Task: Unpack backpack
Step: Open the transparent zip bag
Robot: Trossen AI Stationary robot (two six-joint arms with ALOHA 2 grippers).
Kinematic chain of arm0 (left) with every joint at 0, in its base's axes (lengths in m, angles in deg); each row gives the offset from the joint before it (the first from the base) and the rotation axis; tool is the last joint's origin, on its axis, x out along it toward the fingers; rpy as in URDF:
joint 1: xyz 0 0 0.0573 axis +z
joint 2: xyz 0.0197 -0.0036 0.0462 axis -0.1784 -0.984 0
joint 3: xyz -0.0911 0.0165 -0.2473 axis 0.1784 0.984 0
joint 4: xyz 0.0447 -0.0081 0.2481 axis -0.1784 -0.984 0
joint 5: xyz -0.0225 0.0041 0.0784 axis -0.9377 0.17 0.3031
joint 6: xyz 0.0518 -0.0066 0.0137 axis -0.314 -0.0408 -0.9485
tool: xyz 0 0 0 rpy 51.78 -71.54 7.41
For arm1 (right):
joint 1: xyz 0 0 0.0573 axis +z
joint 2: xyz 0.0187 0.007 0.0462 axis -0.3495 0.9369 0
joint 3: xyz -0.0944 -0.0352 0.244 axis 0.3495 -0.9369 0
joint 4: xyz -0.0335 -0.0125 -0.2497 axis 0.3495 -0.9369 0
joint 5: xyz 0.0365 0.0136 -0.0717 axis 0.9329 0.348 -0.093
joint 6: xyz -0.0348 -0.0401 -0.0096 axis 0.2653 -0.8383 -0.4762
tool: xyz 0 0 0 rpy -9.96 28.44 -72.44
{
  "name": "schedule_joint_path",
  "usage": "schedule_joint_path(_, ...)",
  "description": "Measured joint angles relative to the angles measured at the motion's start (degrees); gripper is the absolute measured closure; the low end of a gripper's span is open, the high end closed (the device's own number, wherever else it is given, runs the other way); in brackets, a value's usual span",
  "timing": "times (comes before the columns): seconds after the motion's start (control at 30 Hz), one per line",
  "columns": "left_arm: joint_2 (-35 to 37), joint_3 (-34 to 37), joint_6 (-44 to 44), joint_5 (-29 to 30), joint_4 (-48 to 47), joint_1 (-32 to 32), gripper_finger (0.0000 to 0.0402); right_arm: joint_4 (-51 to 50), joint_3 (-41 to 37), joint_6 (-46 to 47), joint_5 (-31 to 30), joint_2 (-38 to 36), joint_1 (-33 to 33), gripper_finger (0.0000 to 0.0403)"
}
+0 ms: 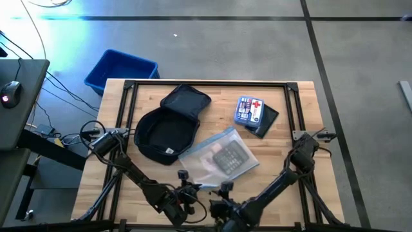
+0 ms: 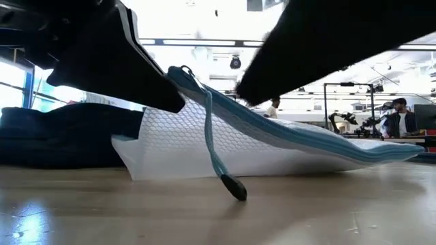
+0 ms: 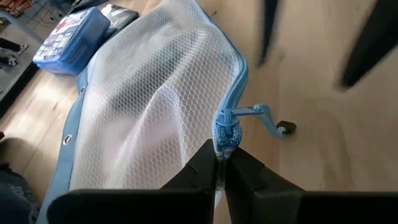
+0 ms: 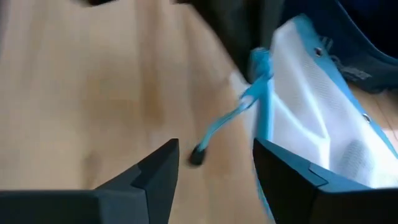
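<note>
1. The backpack (image 1: pixel 168 124), a rounded dark navy soft fabric bag with a black lining, lies unzipped and spread open on the left-centre of the pale wooden table (image 1: pixel 283 200). From above, its open interior shows only dark lining.

2. Three things lie outside the bag. A small blue first-aid kit with a red cross (image 1: pixel 250 109) rests on a flat dark object (image 1: pixel 267 122) toward the table's far right. A white mesh zip pouch with light blue trim (image 1: pixel 219 156) lies just beside the backpack's near right edge.

3. The left gripper (image 3: pixel 222 158), at the table's near edge, has its fingers pinched shut on the pouch's blue zip end, lifting that corner off the table, as the low view shows.

4. The right gripper (image 4: pixel 214 165) hovers close by with its fingers partly apart and nothing between them. The pouch's dangling blue zip cord (image 4: pixel 225 124) with its dark tip hangs just ahead of it.

5. Judging by this, unpacking looks nearly done. What seems left is unzipping the pouch and taking out what is inside.

6. A blue plastic bin (image 1: pixel 121 70) stands on the floor beyond the table's far left corner.
</note>
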Motion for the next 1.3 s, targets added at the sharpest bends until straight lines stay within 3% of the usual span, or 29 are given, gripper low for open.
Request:
schedule_joint_path(0.27,0.00,0.07,-3.86,-1.65,2.43,-0.02,0.0401,7.35,-2.82,0.33,-0.51,-0.04,-2.95,0.0257)
schedule_joint_path(0.37,0.00,0.07,-4.41,-1.65,2.52,-0.11,0.0402,7.34,-2.85,0.28,-1.00,-0.04,-2.99,0.0291)
schedule_joint_path(0.53,0.02,0.07,-6.02,-1.83,2.83,-0.26,0.0402,7.32,-2.87,0.18,-0.41,-0.04,-3.02,0.0382)
schedule_joint_path(0.67,0.02,0.07,-8.92,-0.60,1.89,-0.57,0.0401,5.09,-2.87,1.41,-0.59,-0.04,-2.86,0.0398)
schedule_joint_path(0.8,0.22,0.07,-10.98,3.53,-2.00,-2.04,0.0401,-3.33,-2.78,5.59,0.17,-0.04,-2.44,0.0402)
schedule_joint_path(1.0,1.32,0.07,-14.01,4.77,-5.23,-6.02,0.0401,-22.27,-2.87,15.92,4.40,-0.02,-3.15,0.0403)
schedule_joint_path(1.17,3.55,0.00,-5.43,4.81,-15.54,-8.73,0.0401,-43.24,-2.90,24.39,4.21,0.00,-3.21,0.0403)
schedule_joint_path(1.3,4.09,-0.02,3.09,4.13,-24.21,-9.38,0.0401,-40.11,-7.77,21.11,3.74,-1.99,-2.86,0.0403)
